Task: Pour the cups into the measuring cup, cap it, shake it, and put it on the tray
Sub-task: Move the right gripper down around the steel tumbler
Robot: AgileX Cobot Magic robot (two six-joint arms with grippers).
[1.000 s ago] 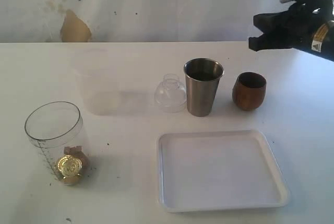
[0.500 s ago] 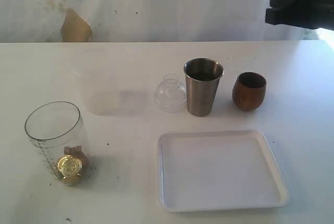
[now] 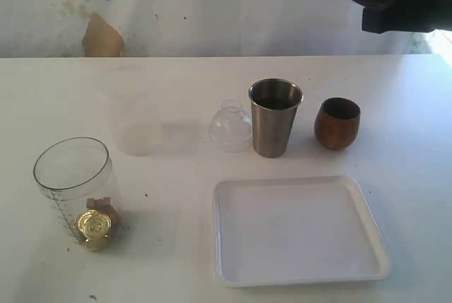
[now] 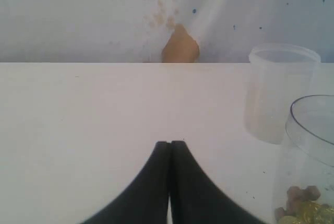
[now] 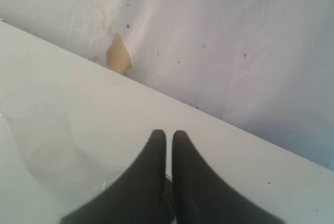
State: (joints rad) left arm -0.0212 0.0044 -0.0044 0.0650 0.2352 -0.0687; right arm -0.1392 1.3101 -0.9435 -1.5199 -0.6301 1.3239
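Judging by how things lie, you are at the very start: the first pour is not yet done. Both cups stand upright on the table (image 3: pixel 176 268), the steel tumbler (image 3: pixel 275 117) just beside the wooden cup (image 3: pixel 337 123) but apart from it. The clear lid (image 3: pixel 230 128) sits against the tumbler's other side. The measuring cup (image 3: pixel 70 190) stands uncapped, well apart from them at the near left, with some gold coins (image 3: pixel 93 227) and brown bits in its bottom. The tray (image 3: pixel 300 229) lies bare in front of the cups. A frosted tub (image 3: pixel 138 116) stands behind the measuring cup.

Your right gripper (image 3: pixel 363 5) hangs high above the far right of the table, holding nothing, its jaws all but pressed together with only a thin slit between them. Your left gripper (image 4: pixel 169 143) is out of the exterior view; its wrist camera shows the jaws pressed tight, empty, near the measuring cup.

Next, I would say, you need to spread the right jaws wide, come down on the wooden cup, the nearer one, and grip its rounded wall squarely. Then carry it level across to the measuring cup. What the cups hold cannot be seen from here.
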